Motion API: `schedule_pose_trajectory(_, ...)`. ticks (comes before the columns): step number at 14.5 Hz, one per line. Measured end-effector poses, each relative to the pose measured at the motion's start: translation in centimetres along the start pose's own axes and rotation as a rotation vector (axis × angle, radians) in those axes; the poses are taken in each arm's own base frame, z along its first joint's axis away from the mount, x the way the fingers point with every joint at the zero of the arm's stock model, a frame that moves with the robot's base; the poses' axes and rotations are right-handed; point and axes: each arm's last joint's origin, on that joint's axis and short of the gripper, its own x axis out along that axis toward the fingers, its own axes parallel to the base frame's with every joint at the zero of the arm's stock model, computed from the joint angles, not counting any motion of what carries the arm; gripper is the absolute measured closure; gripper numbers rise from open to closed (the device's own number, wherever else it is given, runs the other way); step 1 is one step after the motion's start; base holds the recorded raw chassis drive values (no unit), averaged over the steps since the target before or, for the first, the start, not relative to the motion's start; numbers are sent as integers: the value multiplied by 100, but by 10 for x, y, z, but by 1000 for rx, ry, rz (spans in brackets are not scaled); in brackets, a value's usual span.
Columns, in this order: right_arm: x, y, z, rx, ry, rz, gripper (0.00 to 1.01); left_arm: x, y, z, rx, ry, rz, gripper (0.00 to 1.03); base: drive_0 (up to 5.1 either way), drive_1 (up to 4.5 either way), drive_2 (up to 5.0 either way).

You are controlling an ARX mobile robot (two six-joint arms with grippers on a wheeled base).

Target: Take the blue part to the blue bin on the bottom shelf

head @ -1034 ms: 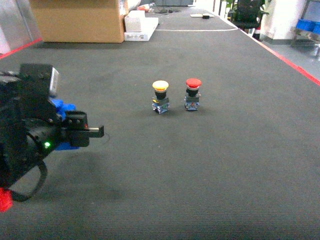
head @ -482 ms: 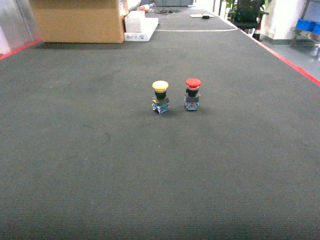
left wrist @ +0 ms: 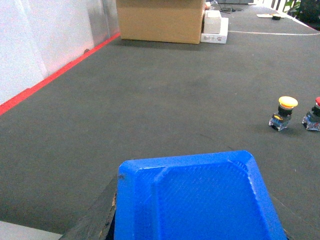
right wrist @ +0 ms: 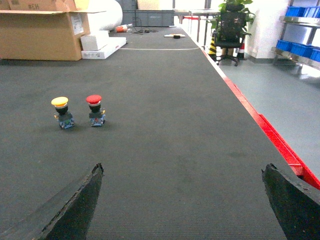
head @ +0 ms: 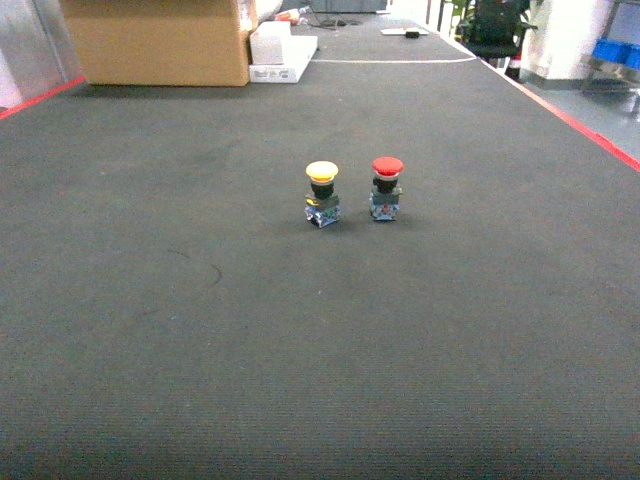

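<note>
A bright blue part (left wrist: 200,187) fills the bottom of the left wrist view, close to the camera. My left gripper (left wrist: 197,210) is shut on it, and one dark finger (left wrist: 97,217) shows at its left side. My right gripper (right wrist: 182,172) stands open over bare dark mat, with nothing between its fingers. Neither gripper shows in the head view. Blue crates (right wrist: 295,47) sit on a steel rack (right wrist: 300,57) far off at the right. I cannot tell which one is the blue bin, or which level is the bottom shelf.
A yellow-capped push button (head: 321,193) and a red-capped push button (head: 386,187) stand upright side by side on the dark mat (head: 300,350). A cardboard box (head: 155,40) stands at the far left, and a red edge line (right wrist: 270,130) runs along the right.
One second ago my left arm, with the blue part in its gripper, showed at the left of the head view. It has since moved out of that view. The two buttons have not moved.
</note>
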Motion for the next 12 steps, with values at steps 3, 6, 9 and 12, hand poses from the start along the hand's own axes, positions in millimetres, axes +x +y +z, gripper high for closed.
schedule_pose_trajectory(3, 0, 0, 0, 0, 0, 0, 3, 0, 0, 0, 0, 0, 0, 58, 0, 0, 0)
schedule_pose_trajectory(6, 0, 0, 0, 0, 2, 0, 3, 0, 0, 0, 4, 3, 0, 58, 2, -270, 274)
schedule_pose_trajectory(9, 0, 0, 0, 0, -3, 0, 3, 0, 0, 0, -2, 0, 0, 58, 0, -136, 136)
schedule_pose_trajectory(12, 0, 0, 0, 0, -2, 0, 3, 0, 0, 0, -5, -2, 0, 58, -75, -75, -75)
